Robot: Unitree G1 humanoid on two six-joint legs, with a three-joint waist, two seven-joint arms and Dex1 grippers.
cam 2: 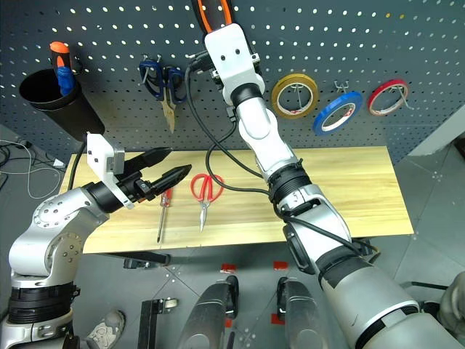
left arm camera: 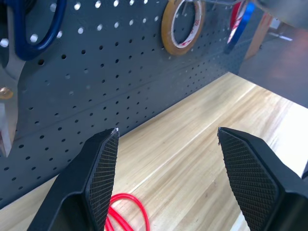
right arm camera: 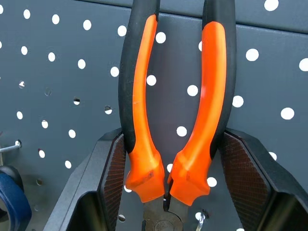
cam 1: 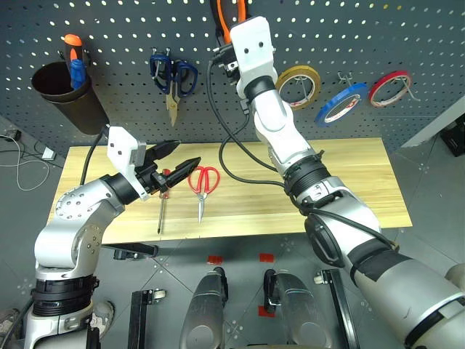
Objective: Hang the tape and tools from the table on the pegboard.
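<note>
Left eye view: your right gripper (cam 1: 234,22) is raised against the pegboard (cam 1: 109,29) and clamps the pliers (cam 1: 227,16), handles pointing up. Your left gripper (cam 1: 180,156) hangs wide and empty over the surface (cam 1: 349,182), just beside the screwdriver (cam 1: 162,203) and the red scissors (cam 1: 203,185), both lying lengthwise toward you; that arm is nearer them. The blue tape (cam 1: 338,103) hangs already.

Right wrist view: the orange handles rise between the pads (right arm camera: 115,178), close before the holes.

Left wrist view: red loops show beneath spread fingers (left arm camera: 103,168).
</note>
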